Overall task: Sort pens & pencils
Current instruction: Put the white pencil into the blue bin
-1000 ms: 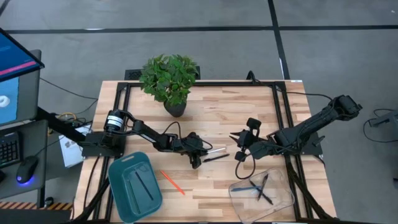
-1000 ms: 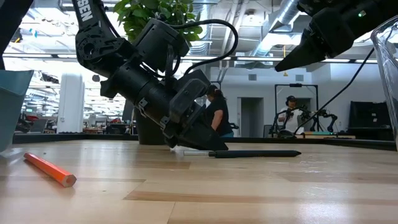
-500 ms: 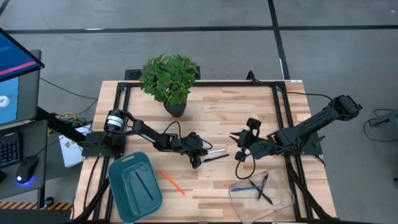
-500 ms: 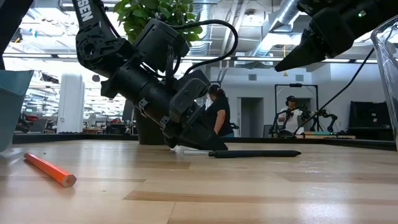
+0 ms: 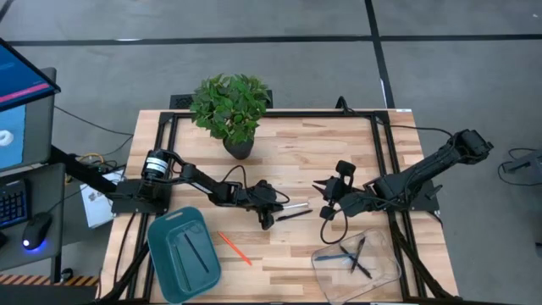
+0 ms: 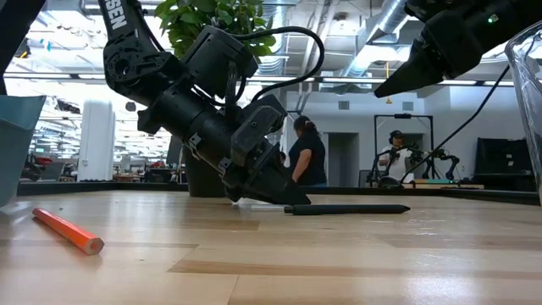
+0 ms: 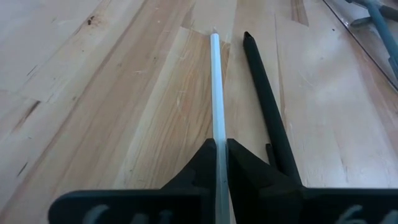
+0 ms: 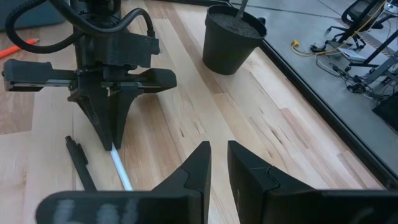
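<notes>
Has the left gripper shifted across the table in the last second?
No. The left gripper sits at the same spot relative to the plant pot, shut on the whitish pen beside the black pen.

The left arm reaches right along the table, its left gripper [image 5: 269, 210] down at the surface, fingers pinched together. The right gripper [image 5: 320, 186] hovers mid-table, fingers slightly parted.

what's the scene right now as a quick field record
left gripper: shut on the whitish pen, at table centre
right gripper: hovering above the table, holding nothing
black pen: on the table beside the whitish pen
orange pencil: loose on the table
teal tray: holds one dark stick
clear bin: holds several pens
</notes>
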